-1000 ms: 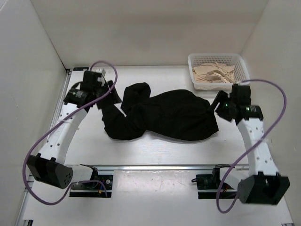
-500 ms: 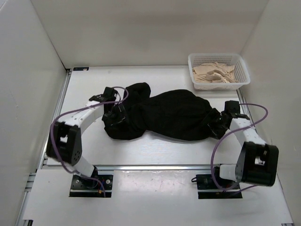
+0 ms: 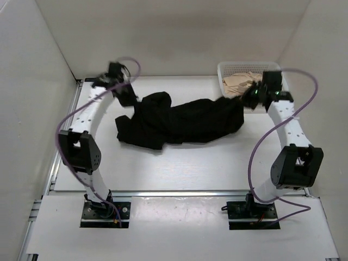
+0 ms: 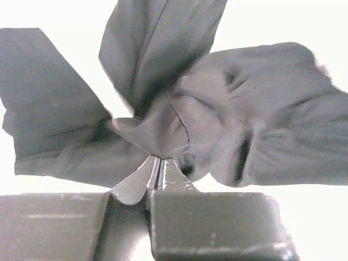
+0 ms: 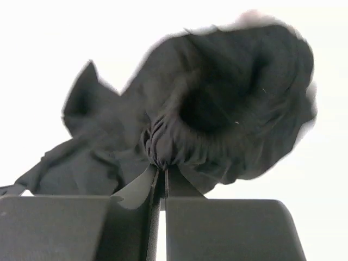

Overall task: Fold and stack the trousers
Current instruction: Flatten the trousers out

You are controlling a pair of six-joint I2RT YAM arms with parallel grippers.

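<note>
The trousers (image 3: 179,122) lay lengthwise across the middle of the tabletop (image 3: 190,163), running left to right, with a bunched part nearer the left and front. The left pincer (image 3: 129,100) gripped their far left end, its fingers pressed together on the cloth. The right pincer (image 3: 243,100) gripped a gathered fold at their far right end. Behind the right pincer, in the far right corner, stood a basket (image 3: 274,68) with garments (image 3: 242,82) lying in it.
</note>
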